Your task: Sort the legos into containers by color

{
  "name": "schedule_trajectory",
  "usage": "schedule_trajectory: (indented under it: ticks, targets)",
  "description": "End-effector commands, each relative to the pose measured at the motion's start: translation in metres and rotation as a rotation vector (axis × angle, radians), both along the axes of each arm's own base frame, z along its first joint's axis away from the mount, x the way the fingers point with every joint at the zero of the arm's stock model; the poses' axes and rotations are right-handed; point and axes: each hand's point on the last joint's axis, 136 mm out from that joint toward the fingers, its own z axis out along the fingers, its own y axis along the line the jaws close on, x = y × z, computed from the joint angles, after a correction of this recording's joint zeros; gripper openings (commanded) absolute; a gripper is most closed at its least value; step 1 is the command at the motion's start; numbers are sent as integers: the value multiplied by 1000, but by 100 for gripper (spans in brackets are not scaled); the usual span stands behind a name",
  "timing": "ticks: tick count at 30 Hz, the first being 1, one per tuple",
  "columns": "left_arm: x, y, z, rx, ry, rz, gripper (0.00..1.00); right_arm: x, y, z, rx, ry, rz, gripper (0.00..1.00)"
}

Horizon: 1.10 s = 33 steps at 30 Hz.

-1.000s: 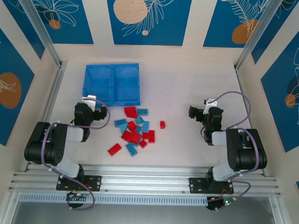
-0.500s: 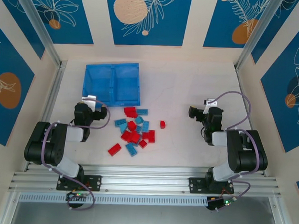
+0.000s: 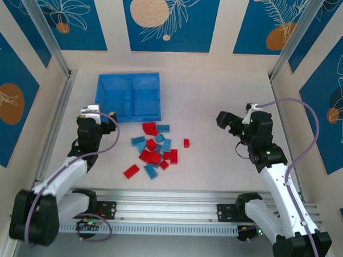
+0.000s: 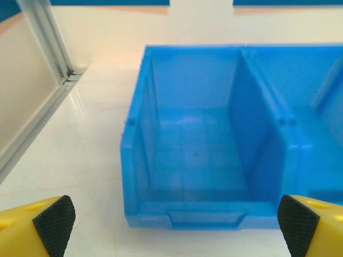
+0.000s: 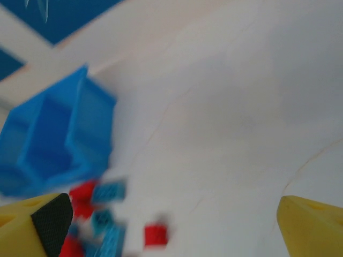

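Top external: 1 fixed camera, looking down from above and behind the near edge, standing far off and taking in the whole table (image 3: 218, 96). Left wrist: riding low and close, facing forward, looking straight into the left compartment of the blue tray (image 4: 182, 214). Right wrist: facing leftward across the table from farther off, blurring, catching the tray's corner and the scattered legos (image 5: 110, 191). All 3 views are sharing the tray; top external and right wrist are sharing the legos.

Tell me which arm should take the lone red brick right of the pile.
Right, probably. The right gripper is open, nearer the lone red brick, with bare table between. The left gripper faces the tray, the pile in its way.
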Motion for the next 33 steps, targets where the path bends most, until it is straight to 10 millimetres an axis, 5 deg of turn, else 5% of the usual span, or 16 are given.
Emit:
schedule_trajectory:
  ticks: [1,4,8,13,17,27,33]
  targets:
    - [-39,-2,-4,-198,191,85,100,-61,59,-34,125,318,257,99]
    - [-66,-33,-3,-339,329,26,100,-82,96,-38,103,384,399,99]
    - [-110,-81,-22,-306,569,-105,100,-101,130,-48,57,444,519,99]
    - [-174,-105,-70,-200,845,-191,98,-102,139,-62,-32,453,517,99]
    - [-205,-124,-112,-157,1023,-280,96,-98,139,-71,-49,462,494,99]
    - [-186,-148,-150,143,1125,-388,94,-98,133,-74,-89,481,473,99]
    - [-179,-144,-164,196,1128,-354,62,-106,132,-74,-46,483,472,99]
